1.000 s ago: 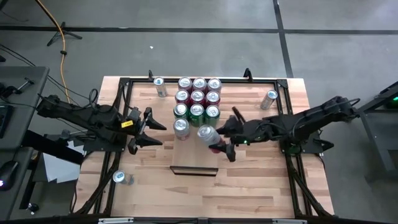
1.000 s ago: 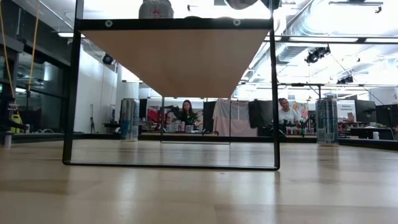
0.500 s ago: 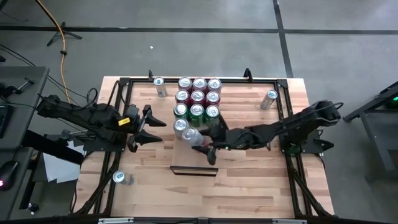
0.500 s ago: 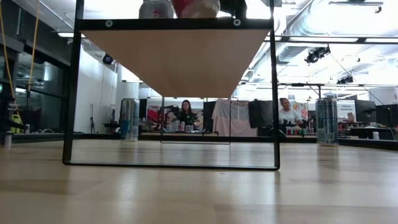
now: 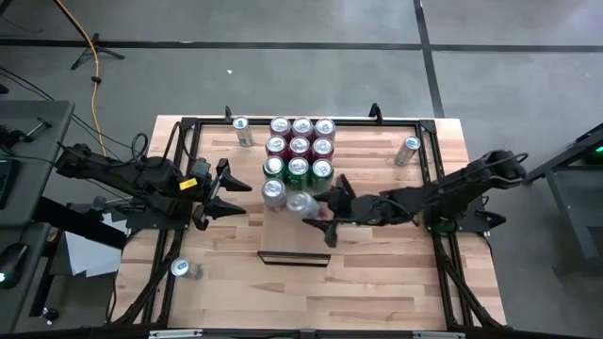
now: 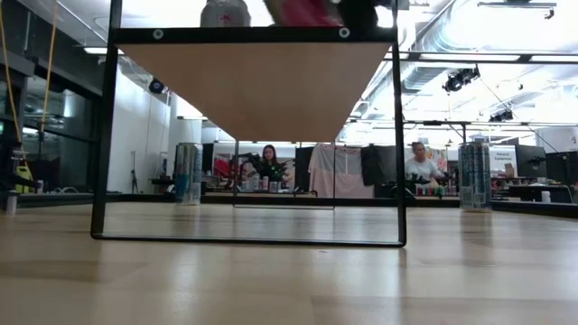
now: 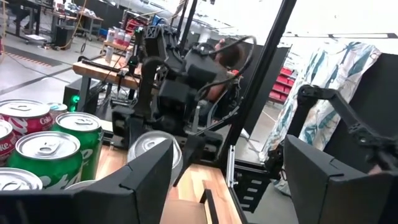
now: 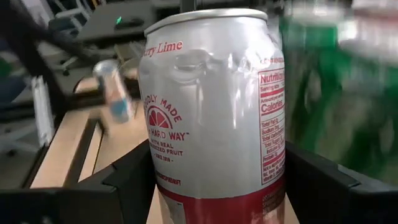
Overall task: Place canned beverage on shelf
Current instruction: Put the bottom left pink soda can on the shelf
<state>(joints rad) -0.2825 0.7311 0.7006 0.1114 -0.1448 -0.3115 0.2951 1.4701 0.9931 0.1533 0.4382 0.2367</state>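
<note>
So we've got the right gripper (image 5: 328,213) clamped on a silver-and-red can (image 5: 303,204), one finger on each side; the wrist view shows the can (image 8: 214,118) wedged snug between the dark fingers (image 8: 134,180). From above, it's tipped over a bit, hovering over the shelf (image 5: 293,231) just right of a lone silver can (image 5: 274,191) and just near of the packed block of red and green cans (image 5: 299,149). In the low view we only catch the red bottom of the can (image 6: 302,11) over the shelf's front edge (image 6: 253,34), so we can't tell if it's touching the board yet.

The left gripper (image 5: 229,191) is parked off to the left of the shelf with its jaws spread and nothing in them.

How we'd finish this step well, just our take: straighten the can upright before lowering, since it looks tilted now and a tilted can set down will rock or topple. Keep it clear of the silver can and the green row behind, because there's not much room. Bring it down until the base sits flat on the board, then release, and back the fingers out to the right without dragging it along.
</note>
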